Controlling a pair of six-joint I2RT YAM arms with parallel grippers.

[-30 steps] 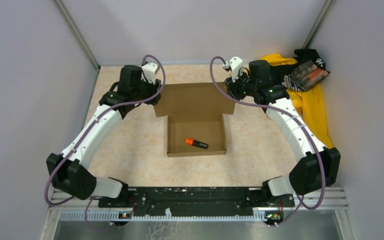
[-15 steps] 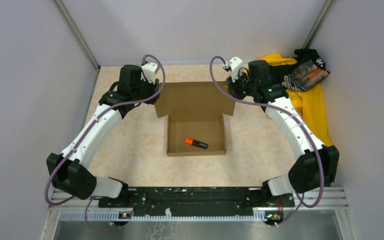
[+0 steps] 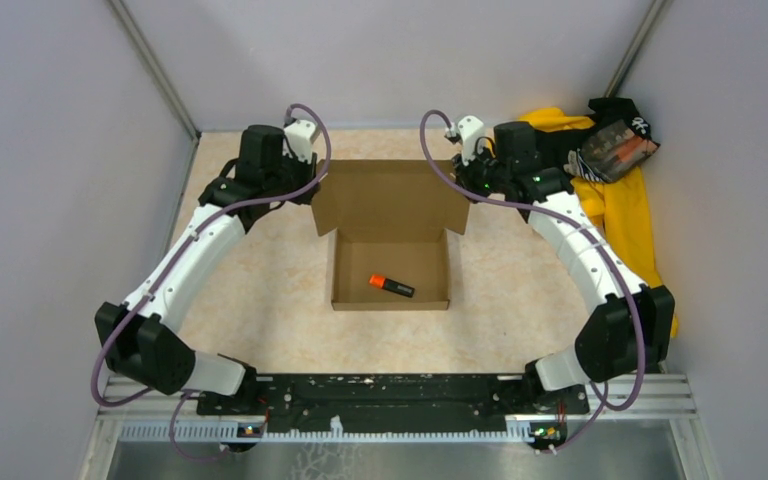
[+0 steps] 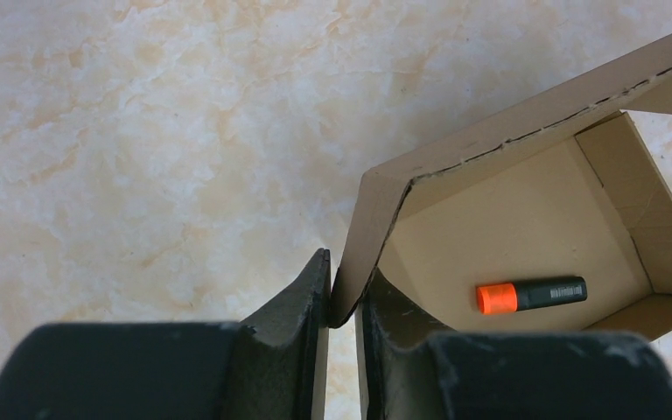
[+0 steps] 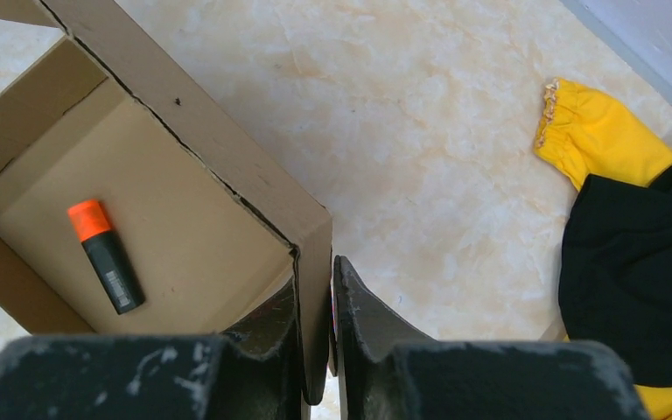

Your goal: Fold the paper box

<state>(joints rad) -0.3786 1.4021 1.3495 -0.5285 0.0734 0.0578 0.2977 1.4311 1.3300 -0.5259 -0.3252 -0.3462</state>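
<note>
The paper box is brown cardboard; its shallow tray stands mid-table and its lid panel is raised at the far end. My left gripper is shut on the lid's left side flap, which sits pinched between the black fingers of the gripper. My right gripper is shut on the lid's right side flap, which sits between the jaws of the gripper. An orange-capped black marker lies on the tray floor, also visible in the wrist views.
A yellow-and-black clothing pile lies at the far right, close to my right arm, with a yellow sleeve reaching toward the box. Grey walls enclose the table on three sides.
Both grippers have closed on the lid's side flaps. Both arms have barely moved, and the lid panel stands much as before.
</note>
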